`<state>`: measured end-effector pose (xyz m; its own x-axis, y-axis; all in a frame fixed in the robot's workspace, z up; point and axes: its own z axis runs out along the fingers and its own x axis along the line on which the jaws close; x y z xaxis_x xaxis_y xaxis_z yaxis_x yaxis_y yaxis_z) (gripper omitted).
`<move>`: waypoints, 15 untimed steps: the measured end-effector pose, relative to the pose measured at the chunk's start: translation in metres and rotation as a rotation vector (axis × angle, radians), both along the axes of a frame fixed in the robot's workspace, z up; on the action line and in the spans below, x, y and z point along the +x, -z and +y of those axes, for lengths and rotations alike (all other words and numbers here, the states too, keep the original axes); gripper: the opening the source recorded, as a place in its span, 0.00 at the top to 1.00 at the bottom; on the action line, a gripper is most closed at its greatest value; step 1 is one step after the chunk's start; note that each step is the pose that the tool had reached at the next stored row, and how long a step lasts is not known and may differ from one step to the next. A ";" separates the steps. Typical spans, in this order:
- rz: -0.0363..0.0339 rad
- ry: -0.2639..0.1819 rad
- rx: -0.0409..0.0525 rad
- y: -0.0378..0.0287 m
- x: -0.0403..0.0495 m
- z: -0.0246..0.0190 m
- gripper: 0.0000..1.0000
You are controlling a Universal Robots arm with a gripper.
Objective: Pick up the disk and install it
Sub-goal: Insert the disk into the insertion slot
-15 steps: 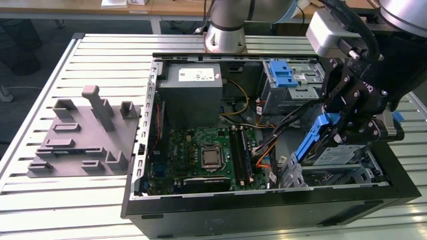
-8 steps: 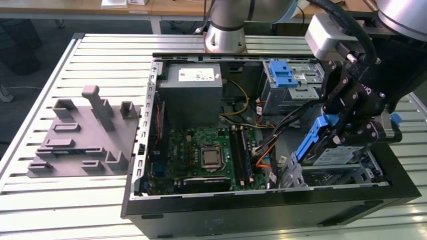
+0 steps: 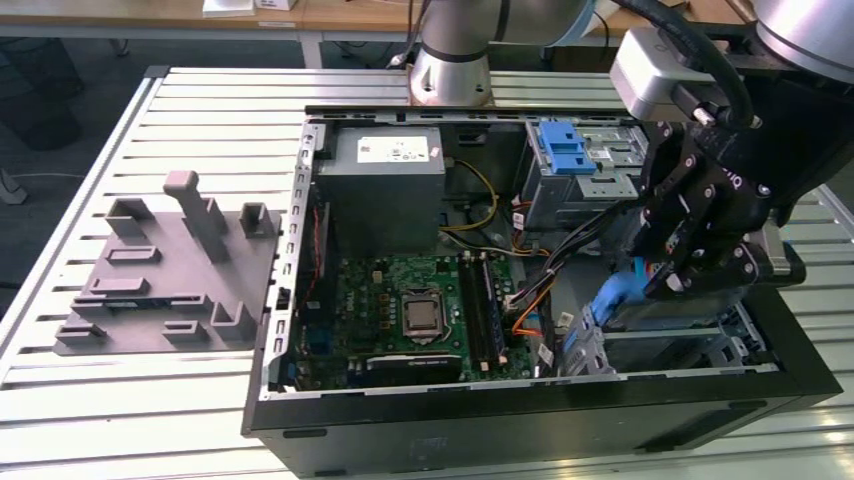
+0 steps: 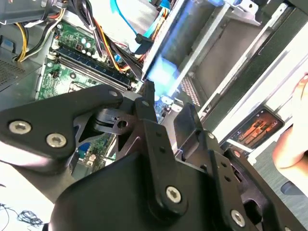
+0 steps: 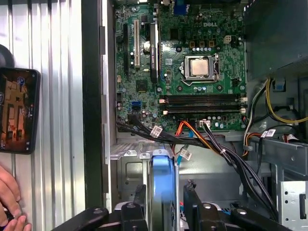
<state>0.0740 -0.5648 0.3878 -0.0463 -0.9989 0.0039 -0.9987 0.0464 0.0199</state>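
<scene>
Gripper (image 5: 163, 204) clamped narrowly on disk (image 5: 161, 178). Disk stands on edge between fingers (image 5: 140, 199), blue rail facing out. Disk at top of drive cage in computer case (image 3: 534, 420), at exterior view's right, apart from motherboard (image 3: 414, 310).

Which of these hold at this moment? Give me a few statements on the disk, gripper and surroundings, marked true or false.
1. The gripper is clamped on the disk, which stands on edge. True.
2. The disk lies on the grey fixture. False: it is held over the open computer case.
3. A cooler covers the processor. False: it is bare.
4. A hand is near a phone beside the case. True.
</scene>
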 end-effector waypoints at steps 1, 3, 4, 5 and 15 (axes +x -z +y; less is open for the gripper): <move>0.0000 0.000 -0.0003 0.0000 0.0000 0.0000 0.56; 0.0000 0.000 -0.0003 -0.0001 0.0000 0.0000 0.56; 0.0000 0.000 -0.0004 -0.0001 0.0000 0.0000 0.56; 0.0001 0.000 -0.0003 0.0000 0.0000 0.0000 0.56; 0.0001 0.000 -0.0004 0.0001 0.0000 0.0000 0.87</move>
